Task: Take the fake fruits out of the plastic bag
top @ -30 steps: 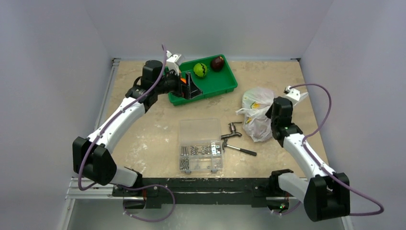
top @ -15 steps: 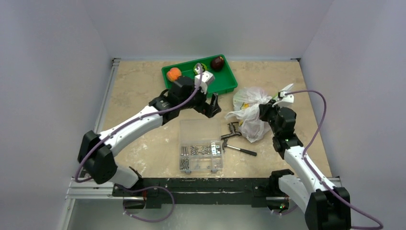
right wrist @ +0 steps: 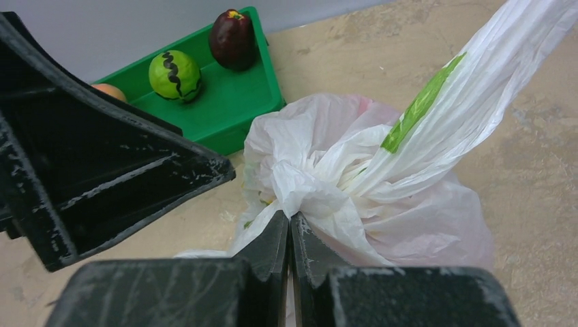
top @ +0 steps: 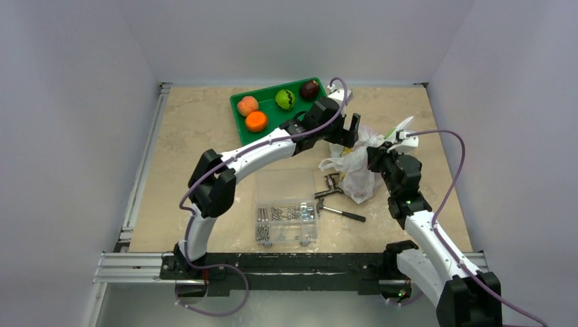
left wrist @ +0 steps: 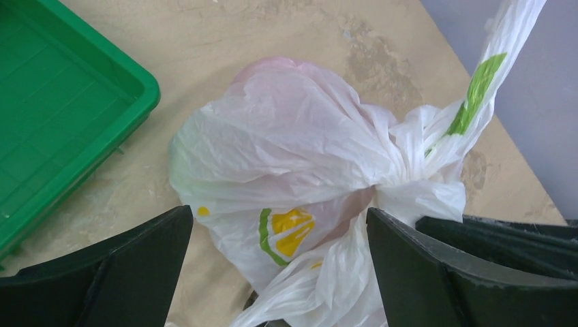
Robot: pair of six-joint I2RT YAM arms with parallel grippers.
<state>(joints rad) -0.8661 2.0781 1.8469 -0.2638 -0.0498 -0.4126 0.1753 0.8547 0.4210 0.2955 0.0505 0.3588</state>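
The plastic bag (top: 359, 163) lies knotted and crumpled at the table's right, white with a yellow-green print (left wrist: 290, 231). A pinkish tint shows through it, but the fake fruits inside are hidden. My right gripper (top: 373, 155) is shut on the bag's knotted neck (right wrist: 303, 194), its fingertips (right wrist: 290, 219) pressed together. My left gripper (top: 346, 133) hangs open just above the bag, its fingers (left wrist: 136, 252) on either side of the print. A green fruit (top: 285, 99) and a peach-coloured fruit (top: 247, 105) lie in the green tray (top: 326, 124).
The tray also holds an orange ball-like fruit (top: 256, 121) and a dark maroon fruit (top: 310, 89). A clear screw box (top: 286, 204) sits at front centre. Metal fittings (top: 332, 185) and a dark-handled tool (top: 346, 214) lie beside the bag's left edge.
My left arm left the tray and swung right, ending over the bag with its jaws open. My right gripper drew the bag's neck slightly left and up.
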